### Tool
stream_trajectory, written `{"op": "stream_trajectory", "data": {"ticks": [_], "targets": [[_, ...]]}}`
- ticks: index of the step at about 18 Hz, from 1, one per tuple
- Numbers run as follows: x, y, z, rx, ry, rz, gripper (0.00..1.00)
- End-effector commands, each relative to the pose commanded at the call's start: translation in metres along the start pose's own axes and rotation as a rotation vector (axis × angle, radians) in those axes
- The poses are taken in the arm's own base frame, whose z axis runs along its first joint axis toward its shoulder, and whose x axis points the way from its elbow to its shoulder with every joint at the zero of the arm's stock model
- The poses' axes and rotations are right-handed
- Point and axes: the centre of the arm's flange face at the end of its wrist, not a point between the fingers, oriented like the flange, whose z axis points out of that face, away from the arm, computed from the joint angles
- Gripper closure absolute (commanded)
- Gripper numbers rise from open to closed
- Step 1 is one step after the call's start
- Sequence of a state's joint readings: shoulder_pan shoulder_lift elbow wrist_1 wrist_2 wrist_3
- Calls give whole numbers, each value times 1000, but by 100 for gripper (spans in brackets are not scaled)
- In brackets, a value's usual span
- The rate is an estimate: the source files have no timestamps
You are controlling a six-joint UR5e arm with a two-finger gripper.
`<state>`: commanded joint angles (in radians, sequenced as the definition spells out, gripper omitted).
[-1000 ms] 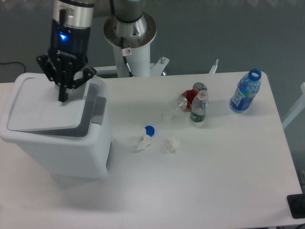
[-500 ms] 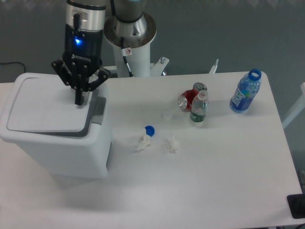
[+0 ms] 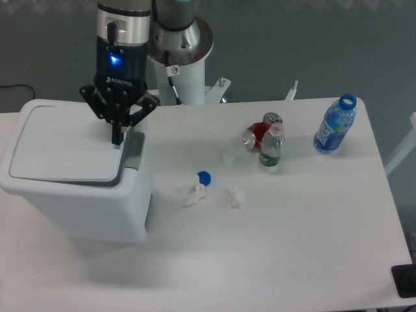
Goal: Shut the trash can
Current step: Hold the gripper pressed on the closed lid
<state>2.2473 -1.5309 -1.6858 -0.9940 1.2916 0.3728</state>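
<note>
- Directly under the claw (image 3: 117,138): the trash can (image 3: 78,188), large, white, standing at the left end of the worktop (image 3: 286,247).
- Claw pointing down at a slant, fingers pressed together into a single dark tip, pinching nothing.
- Tip at the right edge of the flat lid (image 3: 65,151), right by the grey front tab (image 3: 134,151); contact with the lid not clear from this angle.
- Lid lying nearly flat on the bin, a dark seam showing along its near and right edges.
- Blue light glowing on the wrist housing above the claw.
- Behind the claw and slightly right: white robot pedestal (image 3: 179,58) with a small warning sticker.
- Right of the claw and nearer the camera, well apart from the bin: blue bottle cap (image 3: 204,176), touching a crumpled white scrap (image 3: 194,194); second crumpled scrap (image 3: 234,196) just beside.
- Farther right: tipped red can (image 3: 255,137), with a small green-labelled bottle (image 3: 271,148) in front.
- Far right of the claw: blue-labelled bottle (image 3: 335,126), uncapped, upright near the worktop's back corner.
</note>
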Motion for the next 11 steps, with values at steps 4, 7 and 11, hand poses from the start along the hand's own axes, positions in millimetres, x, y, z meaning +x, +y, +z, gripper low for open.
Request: {"op": "stream_trajectory", "data": {"ticks": [4,7,11], "targets": [[-2,0,3,-5,-2,-3,89],[-2,0,7,-11,1,-3,89],[-3,0,10,-14,4,-1,88]]}}
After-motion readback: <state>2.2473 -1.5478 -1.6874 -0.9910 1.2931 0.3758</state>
